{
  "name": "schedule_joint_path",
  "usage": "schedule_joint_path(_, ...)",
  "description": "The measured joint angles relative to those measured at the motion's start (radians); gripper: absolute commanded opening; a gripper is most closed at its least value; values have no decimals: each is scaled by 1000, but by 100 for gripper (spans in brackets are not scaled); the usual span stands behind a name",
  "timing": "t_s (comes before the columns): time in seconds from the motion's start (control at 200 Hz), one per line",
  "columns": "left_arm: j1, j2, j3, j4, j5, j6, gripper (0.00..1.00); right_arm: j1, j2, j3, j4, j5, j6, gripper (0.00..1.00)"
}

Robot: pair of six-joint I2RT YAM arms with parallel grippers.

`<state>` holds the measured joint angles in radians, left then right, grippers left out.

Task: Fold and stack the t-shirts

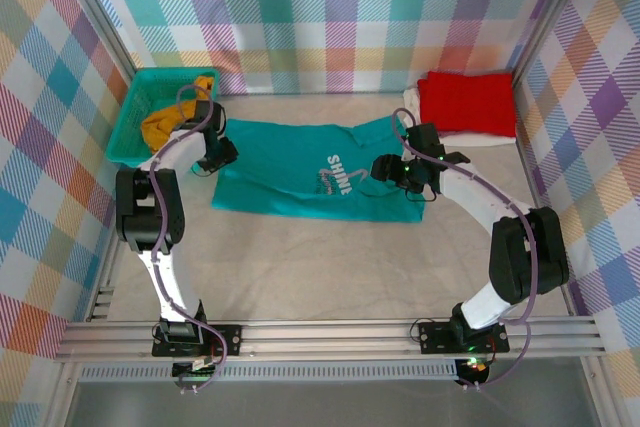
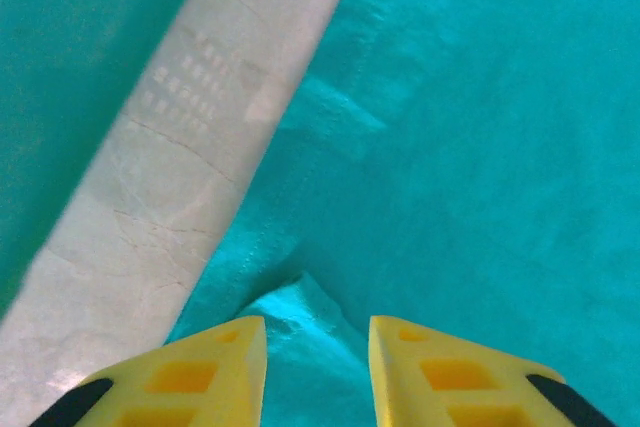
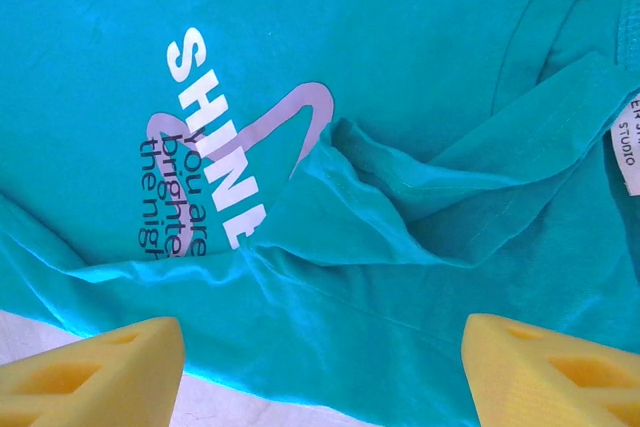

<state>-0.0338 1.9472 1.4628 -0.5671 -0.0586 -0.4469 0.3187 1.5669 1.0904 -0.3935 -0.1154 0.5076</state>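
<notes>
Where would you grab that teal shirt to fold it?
Probably by the raised fold beside the SHINE print, coming down from above: the teal shirt lies flat, and that ridge stands up enough to pinch.

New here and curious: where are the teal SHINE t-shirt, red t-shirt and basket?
teal SHINE t-shirt (image 1: 285,172): top view, plain cloth left of the print.
red t-shirt (image 1: 466,102): top view, middle of its folded face.
teal mesh basket (image 1: 127,119): top view, its left wall.
</notes>
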Motion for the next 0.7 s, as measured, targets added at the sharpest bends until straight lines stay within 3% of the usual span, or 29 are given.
schedule_joint_path(0.115, 0, -36, -51, 8, -6, -11, 35, 0, 0, 0, 0, -2, 0, 73)
schedule_joint_path(0.205, -8, -105, -132, 29, -6, -14, 32, 1, 0, 0, 1, -12, -1, 66)
schedule_joint_path(0.315, -24, -231, -274, 58, -2, -29, 30, 8, 5, 0, 2, -25, -3, 52)
schedule_joint_path(0.455, -34, -288, -369, 74, 29, -32, 24, 17, 50, 0, 5, -35, 5, 25)
schedule_joint_path(0.705, -21, -201, -429, 147, 95, -44, 23, 22, 162, 0, 4, -23, 40, 22)
